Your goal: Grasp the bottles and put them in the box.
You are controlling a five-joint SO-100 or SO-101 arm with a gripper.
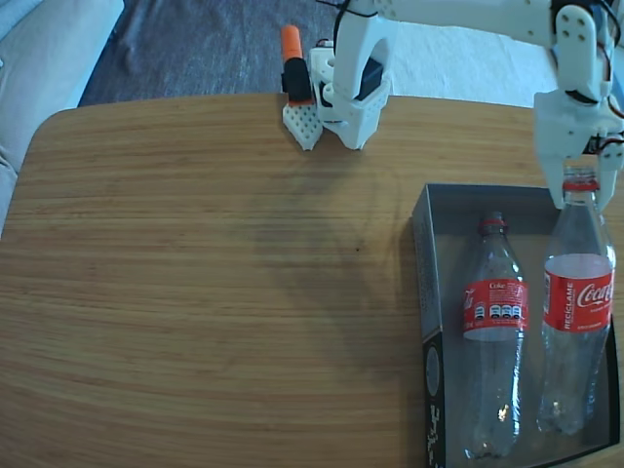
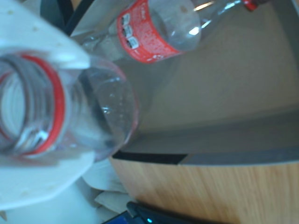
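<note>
Two clear Coca-Cola bottles with red labels are over the shallow grey box (image 1: 426,292) at the right of the fixed view. One bottle (image 1: 494,312) lies flat in the box's left half, neck toward the far wall. My gripper (image 1: 583,185) is shut on the neck of the other bottle (image 1: 578,292), whose body stretches along the box's right half; whether its base rests on the floor I cannot tell. In the wrist view my gripper (image 2: 28,107) clamps the red-ringed open mouth of this bottle (image 2: 107,112), with the lying bottle (image 2: 149,32) and the box floor (image 2: 224,84) behind it.
The arm's white base (image 1: 353,88) stands at the table's far edge, with an orange-and-white part (image 1: 297,93) beside it. The wooden table (image 1: 195,292) spreads left of the box. The box reaches the right and near edges of the fixed view.
</note>
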